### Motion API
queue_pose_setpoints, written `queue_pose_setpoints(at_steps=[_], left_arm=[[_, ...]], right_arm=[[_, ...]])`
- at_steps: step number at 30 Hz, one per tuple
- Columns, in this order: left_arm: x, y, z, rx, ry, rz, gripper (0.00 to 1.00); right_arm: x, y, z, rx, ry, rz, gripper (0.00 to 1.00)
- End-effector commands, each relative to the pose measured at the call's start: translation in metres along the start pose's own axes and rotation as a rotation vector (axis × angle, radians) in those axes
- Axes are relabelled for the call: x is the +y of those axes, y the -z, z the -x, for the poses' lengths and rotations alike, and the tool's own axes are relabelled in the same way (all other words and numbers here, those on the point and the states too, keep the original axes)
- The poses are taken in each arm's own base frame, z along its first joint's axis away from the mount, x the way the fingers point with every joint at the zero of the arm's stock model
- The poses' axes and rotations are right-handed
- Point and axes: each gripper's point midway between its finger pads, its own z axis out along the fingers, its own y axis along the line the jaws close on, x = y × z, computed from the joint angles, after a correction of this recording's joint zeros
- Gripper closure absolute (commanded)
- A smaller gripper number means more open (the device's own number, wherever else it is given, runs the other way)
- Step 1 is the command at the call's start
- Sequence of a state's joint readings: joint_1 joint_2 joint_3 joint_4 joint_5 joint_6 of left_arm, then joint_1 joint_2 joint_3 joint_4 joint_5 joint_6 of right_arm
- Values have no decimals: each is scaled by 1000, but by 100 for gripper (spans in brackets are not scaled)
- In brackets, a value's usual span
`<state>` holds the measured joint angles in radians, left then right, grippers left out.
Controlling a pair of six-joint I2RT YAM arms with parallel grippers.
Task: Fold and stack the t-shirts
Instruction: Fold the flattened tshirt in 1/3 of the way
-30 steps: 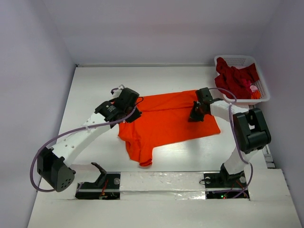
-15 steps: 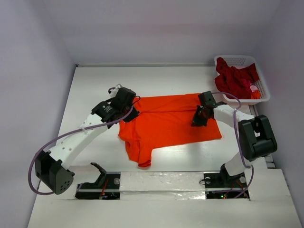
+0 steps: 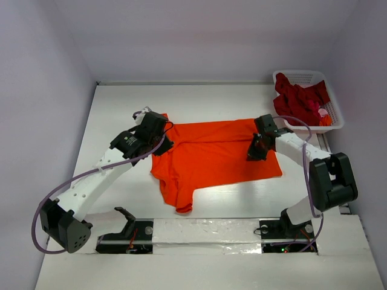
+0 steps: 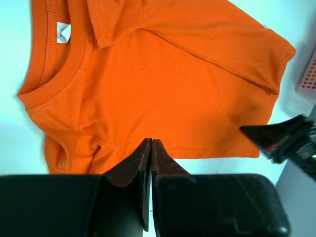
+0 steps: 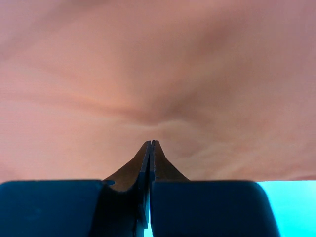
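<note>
A bright orange t-shirt (image 3: 211, 157) lies spread on the white table, one sleeve hanging toward the near edge. In the left wrist view the orange t-shirt (image 4: 163, 84) shows its collar at the left and a folded sleeve on top. My left gripper (image 3: 162, 142) hovers at the shirt's left edge; its jaws (image 4: 150, 141) are shut with nothing between them. My right gripper (image 3: 254, 152) is over the shirt's right part, shut, its tips (image 5: 150, 142) just above the wrinkled cloth (image 5: 158, 59). Dark red t-shirts (image 3: 299, 99) lie heaped in the basket.
A white lattice basket (image 3: 331, 124) stands at the back right corner, its corner also visible in the left wrist view (image 4: 308, 74). Grey walls close in the table on three sides. The arm bases sit along the near edge.
My left gripper has barely moved, still over the shirt's shoulder. My right gripper has slid slightly right and nearer, and the shirt's right edge lies about where it was.
</note>
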<state>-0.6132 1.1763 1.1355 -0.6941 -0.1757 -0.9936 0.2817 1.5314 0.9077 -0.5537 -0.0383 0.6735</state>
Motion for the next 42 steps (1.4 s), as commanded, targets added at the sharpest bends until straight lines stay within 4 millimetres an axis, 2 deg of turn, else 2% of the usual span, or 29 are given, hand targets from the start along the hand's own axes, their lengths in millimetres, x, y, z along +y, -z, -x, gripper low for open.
queue_pose_setpoints(at_steps=[1,2,3,5,6,7,8,10,11,12,13,14,15,17,18,19,21,28,35,40,42], left_arm=[[5,6,0,-3,-10,-6,100],[5,6,0,-2,-10,-7,100],[5,6,0,-1,-12,-7,100],[4,7,1,-2,-13,-10,100],[4,8,1,-4,-16,-10,100],[4,8,1,-4,-16,-11,100],[4,8,1,-3,-17,-11,100],[4,8,1,1,-20,-7,100],[4,9,1,1,-21,-8,100],[5,10,1,2,-22,-6,100],[4,11,2,-2,-22,-5,100],[4,11,2,-3,-21,-6,100],[4,12,3,-6,-21,-8,100],[4,13,4,-11,-20,-7,100],[5,12,3,-7,-21,-4,100],[4,12,3,-7,-18,-6,100],[4,11,3,-4,-15,-4,100],[2,15,5,-10,-8,-9,100],[4,21,11,-25,6,-7,100],[4,26,15,-38,4,-5,100],[4,27,15,-40,5,-5,100]], right_arm=[[30,32,53,-143,41,30,100],[36,34,60,-150,44,35,100],[51,43,76,-180,46,67,100],[61,32,84,-159,47,70,100],[74,23,90,-132,57,96,100],[82,30,97,-147,63,124,100],[84,14,97,-114,69,108,100],[90,3,102,-90,84,106,100],[99,4,112,-101,91,118,100],[98,-12,110,-68,96,101,100],[99,-16,109,-48,105,98,100],[108,-16,112,-46,117,114,100],[107,-26,109,-20,128,107,100],[114,-29,104,-5,160,94,100],[118,-27,111,-18,168,98,100],[118,-33,105,6,184,86,100],[122,-36,109,9,189,86,100],[111,-56,98,51,167,44,100],[109,-67,86,97,135,51,100],[91,-68,91,90,80,19,100],[78,-67,100,79,49,2,100]])
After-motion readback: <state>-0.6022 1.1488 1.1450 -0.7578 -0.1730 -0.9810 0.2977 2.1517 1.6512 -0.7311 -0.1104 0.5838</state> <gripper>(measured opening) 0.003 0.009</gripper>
